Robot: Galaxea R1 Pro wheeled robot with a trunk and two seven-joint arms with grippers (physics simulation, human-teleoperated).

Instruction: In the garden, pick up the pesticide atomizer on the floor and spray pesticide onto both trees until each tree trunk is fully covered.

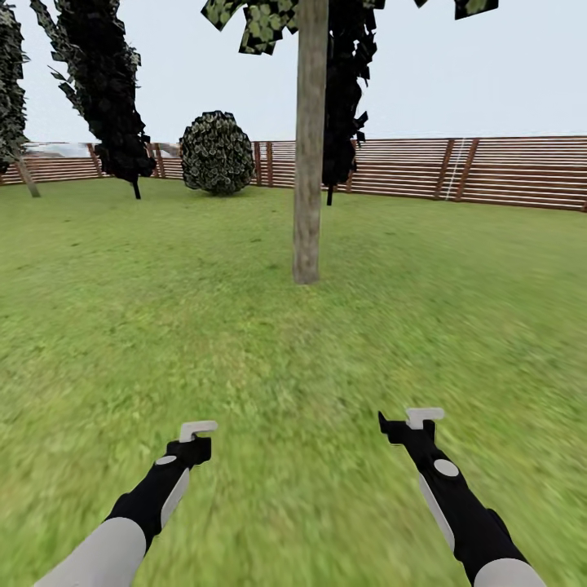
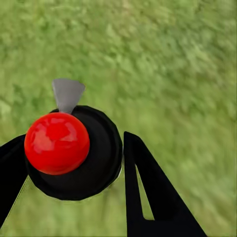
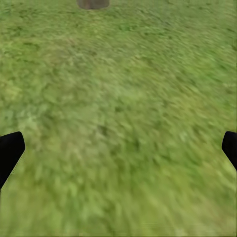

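Observation:
The pesticide atomizer [image 2: 74, 153], a black round body with a red ball top and a grey nozzle, sits between the black fingers [image 2: 148, 187] of my left gripper [image 2: 74, 139], which is shut on it. In the head view that left gripper [image 1: 198, 432] hovers low over the grass at lower left. My right gripper [image 1: 412, 420] is at lower right, open, its fingertips [image 3: 10, 148] spread wide over bare grass. A tree with a thick pale grey-brown trunk [image 1: 308, 147] stands straight ahead on the lawn; its base [image 3: 93, 3] shows far off in the right wrist view.
A second pale trunk [image 1: 28, 179] leans at the far left. Two all-black trees [image 1: 106, 90] [image 1: 342, 98] and a round bush [image 1: 216, 152] stand before the brown slat fence [image 1: 489, 171]. Open grass [image 1: 293, 367] lies between me and the near trunk.

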